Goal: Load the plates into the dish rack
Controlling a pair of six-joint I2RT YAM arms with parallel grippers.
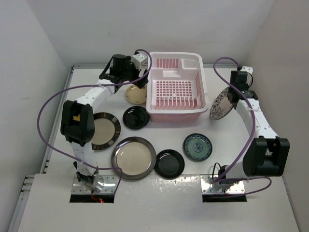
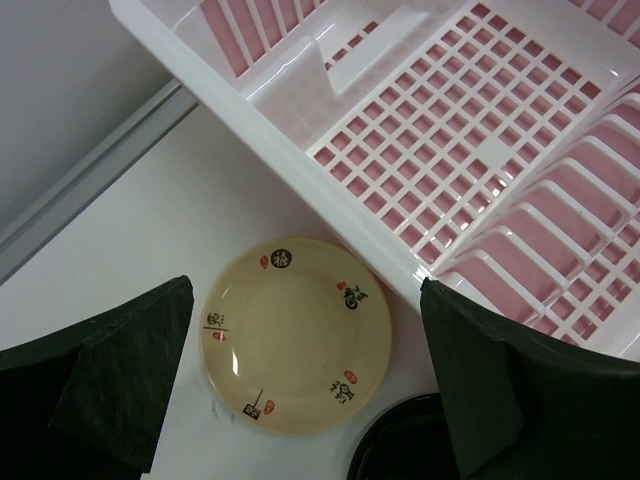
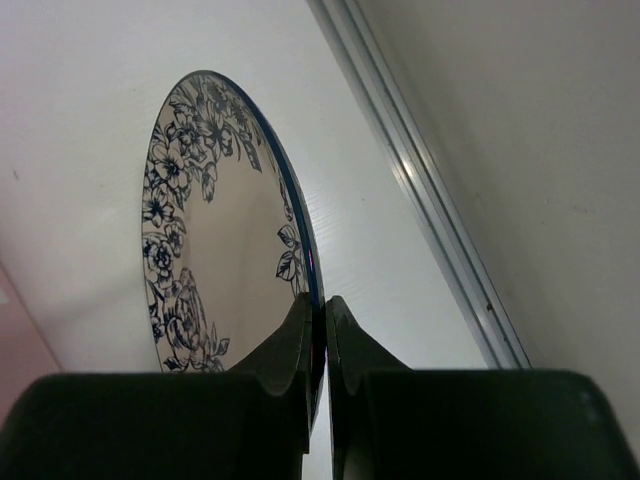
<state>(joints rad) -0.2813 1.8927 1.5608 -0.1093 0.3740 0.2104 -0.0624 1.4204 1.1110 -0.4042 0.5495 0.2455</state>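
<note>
The pale pink dish rack (image 1: 176,115) stands at the back centre with nothing in it. A tan plate (image 1: 135,96) with small red and black marks lies flat just left of the rack. My left gripper (image 1: 139,85) hovers over it, open. In the left wrist view the tan plate (image 2: 297,335) sits between the spread fingers (image 2: 120,385), beside the rack's rim (image 2: 310,175). My right gripper (image 1: 232,94) is shut on the rim of a white plate with dark flowers (image 1: 220,104), held on edge, tilted, right of the rack. The pads (image 3: 300,335) pinch that plate (image 3: 215,240).
Several plates lie on the table in front of the rack: a small black one (image 1: 135,117), a dark-rimmed one (image 1: 104,130), a steel-rimmed cream one (image 1: 133,157), another black one (image 1: 169,163) and a teal patterned one (image 1: 197,147). Walls close in left, back and right.
</note>
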